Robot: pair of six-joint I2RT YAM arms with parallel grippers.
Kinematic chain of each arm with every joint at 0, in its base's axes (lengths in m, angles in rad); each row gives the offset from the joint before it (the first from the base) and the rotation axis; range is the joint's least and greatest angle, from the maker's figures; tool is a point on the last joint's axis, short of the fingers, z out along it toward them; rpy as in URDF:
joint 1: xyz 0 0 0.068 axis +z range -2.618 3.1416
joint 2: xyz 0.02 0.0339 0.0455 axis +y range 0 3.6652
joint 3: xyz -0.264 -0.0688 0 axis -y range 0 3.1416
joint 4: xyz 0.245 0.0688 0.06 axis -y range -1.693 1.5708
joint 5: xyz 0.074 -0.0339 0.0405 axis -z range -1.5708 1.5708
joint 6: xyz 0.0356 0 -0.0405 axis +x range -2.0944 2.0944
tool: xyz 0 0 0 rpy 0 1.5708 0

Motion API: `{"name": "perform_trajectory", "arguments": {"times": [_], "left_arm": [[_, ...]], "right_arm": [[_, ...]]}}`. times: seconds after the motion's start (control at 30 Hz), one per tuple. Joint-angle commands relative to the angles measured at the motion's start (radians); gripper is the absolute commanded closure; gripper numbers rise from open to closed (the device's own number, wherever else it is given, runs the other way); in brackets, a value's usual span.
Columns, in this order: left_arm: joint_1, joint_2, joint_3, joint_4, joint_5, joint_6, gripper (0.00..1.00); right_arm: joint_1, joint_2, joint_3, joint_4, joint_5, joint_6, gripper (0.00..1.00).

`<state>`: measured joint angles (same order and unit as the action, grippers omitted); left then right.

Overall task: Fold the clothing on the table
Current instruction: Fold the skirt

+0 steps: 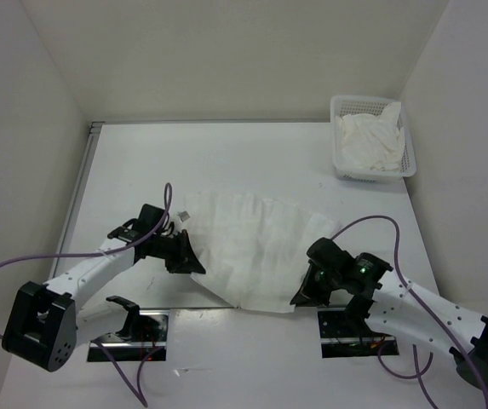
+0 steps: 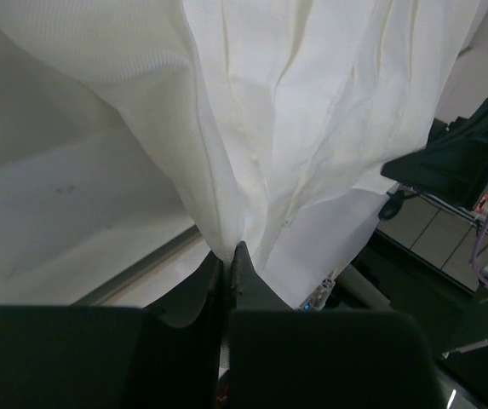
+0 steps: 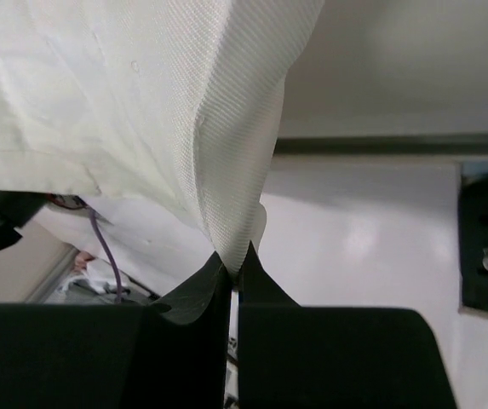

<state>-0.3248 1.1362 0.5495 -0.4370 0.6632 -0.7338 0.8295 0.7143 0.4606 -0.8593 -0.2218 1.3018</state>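
Left gripper [image 2: 229, 251] and right gripper [image 3: 235, 256] pinch the clothing [image 1: 252, 247]; from above their fingertips are indistinct. The long axis runs left–right.

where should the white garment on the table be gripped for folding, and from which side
Pinch the clothing along its near edge, toward each end, coming from the near side. It is thin and spread wide, so only an edge fits between jaws. The left gripper and right gripper are shut on it there.

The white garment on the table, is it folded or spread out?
Spread out: the garment stretches as one wide sheet, its near edge pinched by the left pincer and right pincer.
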Motion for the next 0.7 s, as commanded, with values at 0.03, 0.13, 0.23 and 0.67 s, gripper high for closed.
{"name": "perform_trajectory", "arguments": {"times": [0.03,0.13,0.23,0.67], "left_arm": [[-0.011,-0.064,-0.005,-0.112,0.073,-0.007,1.00],[-0.011,-0.105,0.047,-0.164,0.095,-0.018,1.00],[-0.011,-0.115,0.128,-0.175,0.085,-0.041,1.00],[0.197,-0.096,0.132,-0.029,0.090,-0.137,1.00]], "right_arm": [[0.026,-0.021,0.105,-0.150,-0.034,0.036,1.00],[0.026,-0.012,0.192,-0.173,-0.007,0.036,1.00],[0.026,0.033,0.283,-0.184,0.047,0.027,1.00],[-0.113,0.117,0.328,0.045,0.183,-0.006,1.00]]}}
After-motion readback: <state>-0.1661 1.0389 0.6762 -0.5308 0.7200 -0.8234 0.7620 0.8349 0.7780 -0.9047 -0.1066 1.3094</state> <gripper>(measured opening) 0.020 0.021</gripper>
